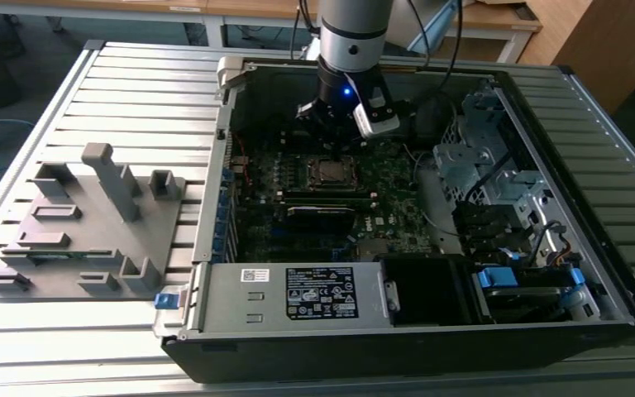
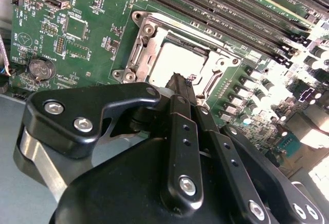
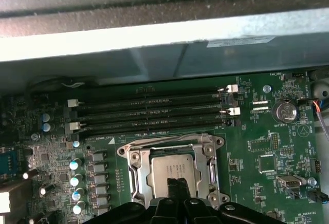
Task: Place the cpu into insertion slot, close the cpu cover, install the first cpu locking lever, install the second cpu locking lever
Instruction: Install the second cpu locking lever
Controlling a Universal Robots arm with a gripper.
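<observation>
**A:** Where am I at?

**B:** Your gripper (image 2: pixel 177 80) has its fingers clenched together, holding nothing, tips just above the cpu (image 3: pixel 172 171). The chip sits in the insertion slot (image 2: pixel 145 54) with the cpu cover (image 3: pixel 206 154) down around it. Press the levers slowly, straight down.

**A:** Levers latched?

**B:** Can't tell, your fingers hide the near edge. The motherboard (image 1: pixel 389 178) behind looks fine.

A robotics lab or test workshop, by the look of it — an opened computer case (image 1: pixel 428 215) lies on a slatted aluminium desk (image 1: pixel 130 91), a grey fixture block (image 1: pixel 86 223) sits beside it, and wooden desks (image 1: pixel 241 10) stand behind over a grey floor.
</observation>
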